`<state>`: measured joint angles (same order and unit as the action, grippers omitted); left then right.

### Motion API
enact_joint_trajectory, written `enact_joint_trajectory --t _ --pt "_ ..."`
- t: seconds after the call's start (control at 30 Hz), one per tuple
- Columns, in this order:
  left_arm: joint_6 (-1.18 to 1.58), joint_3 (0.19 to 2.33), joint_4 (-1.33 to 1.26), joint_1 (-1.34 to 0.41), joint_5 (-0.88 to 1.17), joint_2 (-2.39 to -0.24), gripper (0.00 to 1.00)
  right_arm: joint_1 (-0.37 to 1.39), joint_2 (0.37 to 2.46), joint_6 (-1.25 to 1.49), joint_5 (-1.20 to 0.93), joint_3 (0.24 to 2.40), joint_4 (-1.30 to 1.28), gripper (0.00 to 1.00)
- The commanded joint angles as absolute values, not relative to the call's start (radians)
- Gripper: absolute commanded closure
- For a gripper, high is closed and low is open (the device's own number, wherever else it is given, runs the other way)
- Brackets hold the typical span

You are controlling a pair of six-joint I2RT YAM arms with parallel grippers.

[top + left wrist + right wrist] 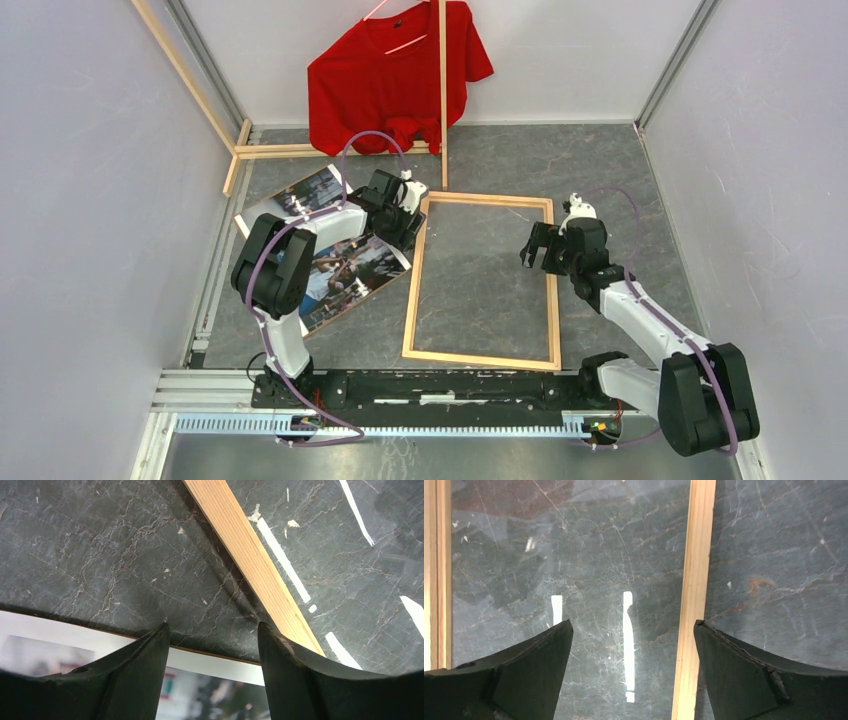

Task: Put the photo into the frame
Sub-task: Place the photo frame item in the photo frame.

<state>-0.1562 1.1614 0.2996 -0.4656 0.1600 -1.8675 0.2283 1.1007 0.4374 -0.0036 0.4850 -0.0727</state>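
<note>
Over frame (482, 280), right gripper (535, 250) wide, seemingly empty

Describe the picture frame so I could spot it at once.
Start at the dark marbled table, in front of the red shirt hanging at the back. The frame lies flat near its middle, just right of the colour photo. Unlike the loose wood slats at the back left, it is a closed light-wood rectangle around a clear pane.

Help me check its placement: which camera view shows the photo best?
Top external: the photo lies nearly whole, left of the frame, partly under the left arm. Left wrist shows only a blurred white-bordered strip of it. Right wrist shows none, only frame rails.
</note>
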Motion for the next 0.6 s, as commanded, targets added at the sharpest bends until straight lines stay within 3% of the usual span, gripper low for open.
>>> enact_joint_trajectory --t 0.0,0.23,0.57 --pt "-0.19 1.172 0.332 -0.452 0.173 -1.875 0.28 0.232 1.079 0.404 0.021 0.554 -0.076 0.02" --pt "-0.201 1.17 0.342 -0.441 0.186 -1.853 0.28 0.23 1.158 0.422 0.011 0.577 -0.041 0.06" --pt "-0.224 1.141 0.338 -0.446 0.219 -1.835 0.28 0.139 1.17 0.444 0.015 0.541 -0.007 0.02"
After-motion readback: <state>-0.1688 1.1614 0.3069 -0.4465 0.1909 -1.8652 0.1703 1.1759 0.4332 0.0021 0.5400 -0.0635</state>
